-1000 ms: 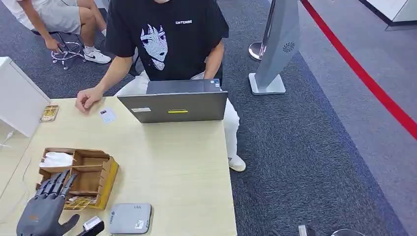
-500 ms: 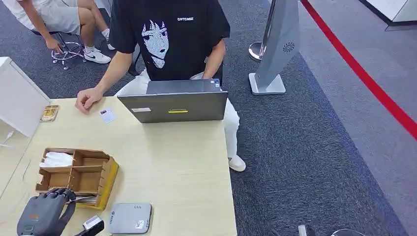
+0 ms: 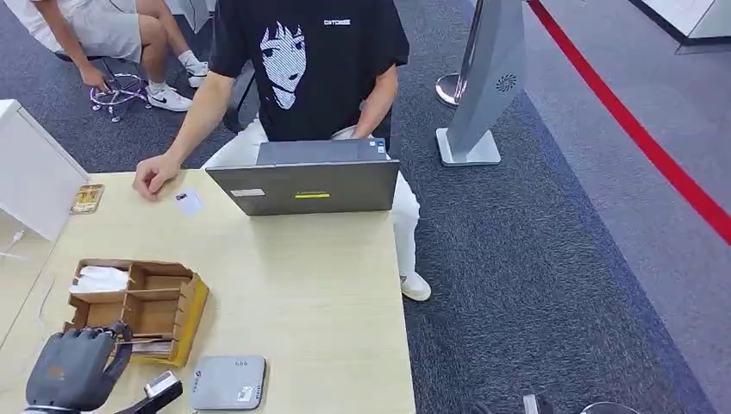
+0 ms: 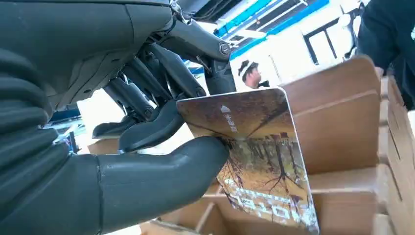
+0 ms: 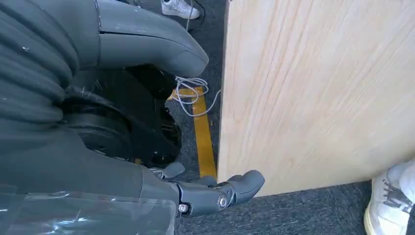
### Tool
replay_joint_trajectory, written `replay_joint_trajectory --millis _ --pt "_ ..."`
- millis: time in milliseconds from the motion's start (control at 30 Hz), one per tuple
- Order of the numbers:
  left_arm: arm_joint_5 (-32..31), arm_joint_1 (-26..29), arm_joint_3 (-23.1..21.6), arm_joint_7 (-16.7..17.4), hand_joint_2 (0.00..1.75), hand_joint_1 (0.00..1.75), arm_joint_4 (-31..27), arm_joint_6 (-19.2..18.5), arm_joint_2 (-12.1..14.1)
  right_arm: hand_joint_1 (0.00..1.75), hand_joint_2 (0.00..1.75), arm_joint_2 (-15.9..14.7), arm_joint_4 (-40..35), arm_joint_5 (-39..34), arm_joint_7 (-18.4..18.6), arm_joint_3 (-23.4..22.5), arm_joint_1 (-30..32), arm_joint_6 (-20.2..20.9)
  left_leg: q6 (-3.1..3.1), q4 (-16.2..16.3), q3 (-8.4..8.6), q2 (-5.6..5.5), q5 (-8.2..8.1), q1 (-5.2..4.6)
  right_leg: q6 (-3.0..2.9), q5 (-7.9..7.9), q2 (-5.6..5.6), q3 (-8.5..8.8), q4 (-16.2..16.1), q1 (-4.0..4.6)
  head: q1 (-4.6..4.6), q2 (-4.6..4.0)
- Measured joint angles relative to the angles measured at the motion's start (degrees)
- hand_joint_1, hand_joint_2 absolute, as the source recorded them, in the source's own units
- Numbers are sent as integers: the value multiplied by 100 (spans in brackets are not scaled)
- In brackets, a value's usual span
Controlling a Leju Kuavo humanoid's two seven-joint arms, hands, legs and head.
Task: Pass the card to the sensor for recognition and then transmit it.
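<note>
My left hand [image 3: 73, 373] is at the near corner of the wooden organiser box [image 3: 164, 297], fingers curled. In the left wrist view the left hand [image 4: 127, 152] pinches a card [image 4: 259, 161] printed with an autumn forest between the thumb and the darker fingers, just above the box's compartments [image 4: 337, 132]. A thin edge of that card [image 3: 145, 348] shows at the box's front. The flat grey sensor [image 3: 228, 382] lies on the table to the right of the hand. My right hand [image 5: 195, 193] hangs beside the table edge [image 5: 230, 98] and holds nothing.
A person sits behind an open grey laptop [image 3: 306, 185], one hand [image 3: 155, 177] resting on the table beside a small white card [image 3: 188, 202]. A gold card stack [image 3: 86, 198] and a white box [image 3: 30, 172] stand at the far left. White tissue [image 3: 102, 279] fills one compartment.
My left hand's fingers went from spread over the box to curled on the card, and the hand drew back slightly toward me. The person leaned to the right.
</note>
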Motion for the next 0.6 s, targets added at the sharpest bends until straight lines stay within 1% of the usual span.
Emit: replay_joint_trajectory --millis 133,200,267,333,433,533,600 --pt "-35 -33 0 -48 175 175 -134 72 0 0 175 0 13 -24 -2 0 0 -11 0 1 1 0 0 0 0 0 0 -2 0 0 -2 0" --pt "-31 -95 0 -66 175 175 -342 92 -2 0 175 0 15 -31 -4 0 0 -31 1 2 1 -1 1 0 0 0 -1 -4 0 0 -2 0" --pt "50 -295 0 -74 175 175 -650 44 -15 0 175 0 15 -31 -4 4 -1 -37 2 3 -2 -7 3 0 2 1 -7 -1 0 0 0 0" --pt "148 -553 0 -77 175 175 -911 -72 -28 0 175 0 17 -24 -4 11 -3 -37 2 2 0 -12 3 0 0 3 -12 2 0 0 -2 0" --pt "244 -939 0 -55 175 175 -1141 -288 -33 0 175 0 33 7 0 28 -8 -31 1 3 1 -10 4 0 1 6 -11 2 0 0 -2 0" --pt "282 -1324 0 41 175 175 -1165 -511 -35 0 175 0 59 48 11 57 -20 -17 4 3 1 -11 6 0 5 9 -11 3 1 0 -2 0" --pt "120 -1567 0 164 175 175 -1119 -599 -33 0 175 0 88 149 11 79 -30 -9 4 3 0 -10 6 0 5 9 -10 1 1 0 -2 0"
